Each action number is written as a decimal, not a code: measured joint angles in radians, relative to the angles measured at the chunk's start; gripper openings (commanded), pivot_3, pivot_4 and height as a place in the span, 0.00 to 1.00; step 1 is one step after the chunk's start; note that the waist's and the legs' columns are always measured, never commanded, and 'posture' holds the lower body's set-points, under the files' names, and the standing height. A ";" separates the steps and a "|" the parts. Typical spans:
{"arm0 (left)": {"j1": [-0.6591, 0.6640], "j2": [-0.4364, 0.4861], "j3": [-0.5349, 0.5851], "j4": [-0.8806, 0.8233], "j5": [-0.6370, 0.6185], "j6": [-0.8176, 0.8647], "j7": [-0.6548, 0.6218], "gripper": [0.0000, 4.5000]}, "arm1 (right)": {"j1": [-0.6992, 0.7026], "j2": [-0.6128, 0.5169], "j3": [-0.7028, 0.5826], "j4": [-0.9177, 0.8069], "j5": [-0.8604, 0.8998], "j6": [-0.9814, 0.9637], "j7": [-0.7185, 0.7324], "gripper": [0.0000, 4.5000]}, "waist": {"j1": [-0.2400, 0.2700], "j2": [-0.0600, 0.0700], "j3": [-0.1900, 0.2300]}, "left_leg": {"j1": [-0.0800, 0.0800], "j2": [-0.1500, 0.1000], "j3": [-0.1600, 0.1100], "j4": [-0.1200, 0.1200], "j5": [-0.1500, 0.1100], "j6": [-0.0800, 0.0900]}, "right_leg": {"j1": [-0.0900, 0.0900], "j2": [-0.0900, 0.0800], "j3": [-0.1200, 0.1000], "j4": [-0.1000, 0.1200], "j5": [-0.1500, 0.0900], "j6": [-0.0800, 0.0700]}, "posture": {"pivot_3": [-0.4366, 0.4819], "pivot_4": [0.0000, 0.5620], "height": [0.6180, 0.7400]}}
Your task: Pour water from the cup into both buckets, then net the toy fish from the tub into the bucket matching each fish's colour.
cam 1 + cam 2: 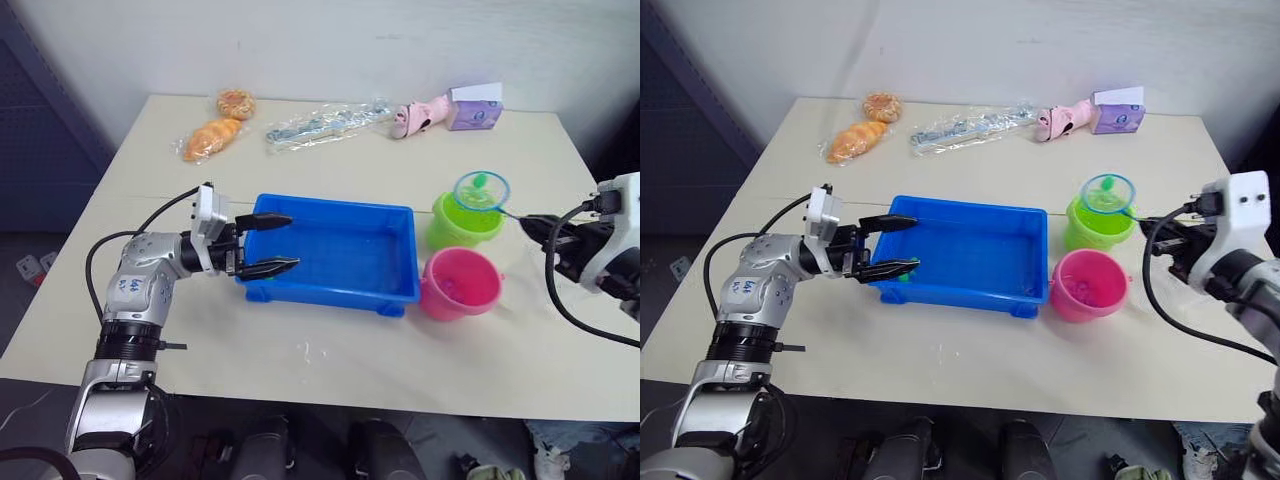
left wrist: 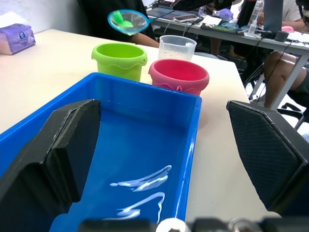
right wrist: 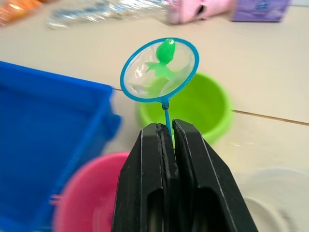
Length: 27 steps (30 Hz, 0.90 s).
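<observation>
Fish count first: from the head camera I can make out pinkish toy fish in the pink bucket, a green one at the tub's left end and another green one sitting in the net [image 1: 482,189], which hangs right over the lime green bucket [image 1: 463,222]. Two buckets total, and the pink bucket [image 1: 460,283] is just beside the green one, nearer the robot. Both stand next to the right end of the blue tub [image 1: 335,252], one tub only. The left gripper [image 1: 279,243] has its fingers spread wide at the tub's left end, one finger over the water, one at the near rim, holding nothing. The right gripper [image 1: 531,226] is at the table's right side, pinching the net's thin handle. Along the far edge there are two bagged bread items [image 1: 217,125], a clear plastic bag [image 1: 322,124], a pink toy [image 1: 422,116] and a purple tissue pack [image 1: 476,108].

Left wrist view: both black fingers [image 2: 58,154] stand far apart with the tub's water between them. Behind the tub are the green bucket, the pink bucket and one clear cup [image 2: 176,47], upright beyond them, with the net above the green one.

Right wrist view: the two fingers [image 3: 193,183] are pressed together on the net handle, the hoop tilted over the green bucket with a single green fish in the mesh, and a pale round rim, probably the cup, sits at the corner.
</observation>
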 measured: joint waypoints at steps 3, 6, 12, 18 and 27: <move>-0.002 -0.005 0.000 -0.001 -0.001 0.002 0.007 0.99 | -0.008 -0.003 0.057 0.072 -0.068 -0.099 0.007 0.00 | 0.000 0.000 0.000 | 0.000 0.000 0.001 0.001 0.000 0.000 | 0.000 0.000 0.000 0.000 0.000 0.000 | 0.48 0.27 1.00; -0.002 -0.006 0.000 -0.001 -0.001 0.007 0.010 0.99 | -0.032 -0.004 0.102 0.135 -0.136 -0.184 0.005 0.00 | 0.000 0.000 0.000 | 0.000 0.000 0.000 0.001 0.001 0.000 | 0.000 0.000 0.000 0.000 0.000 0.000 | 0.48 0.27 1.00; -0.002 -0.006 0.000 -0.006 -0.001 0.010 0.020 0.99 | -0.004 -0.085 0.241 0.197 -0.325 -0.397 0.037 0.00 | 0.008 0.000 0.000 | 0.000 0.000 0.000 0.001 0.001 -0.001 | 0.000 0.000 0.000 0.000 0.000 0.000 | 0.48 0.27 1.00; -0.002 0.001 0.001 -0.011 -0.001 0.015 0.032 0.99 | 0.067 -0.147 0.322 0.237 -0.502 -0.608 0.085 0.00 | 0.019 0.000 0.000 | 0.000 0.000 0.000 0.001 0.001 -0.001 | 0.000 0.001 0.000 0.000 0.000 0.000 | 0.48 0.27 1.00; -0.001 0.002 0.000 -0.012 0.007 -0.018 0.033 0.99 | 0.156 -0.214 0.367 0.342 -0.729 -0.964 0.114 0.00 | 0.019 0.000 0.000 | 0.000 0.000 0.000 0.002 0.001 -0.001 | 0.000 0.001 -0.001 0.000 0.000 0.000 | 0.48 0.27 1.00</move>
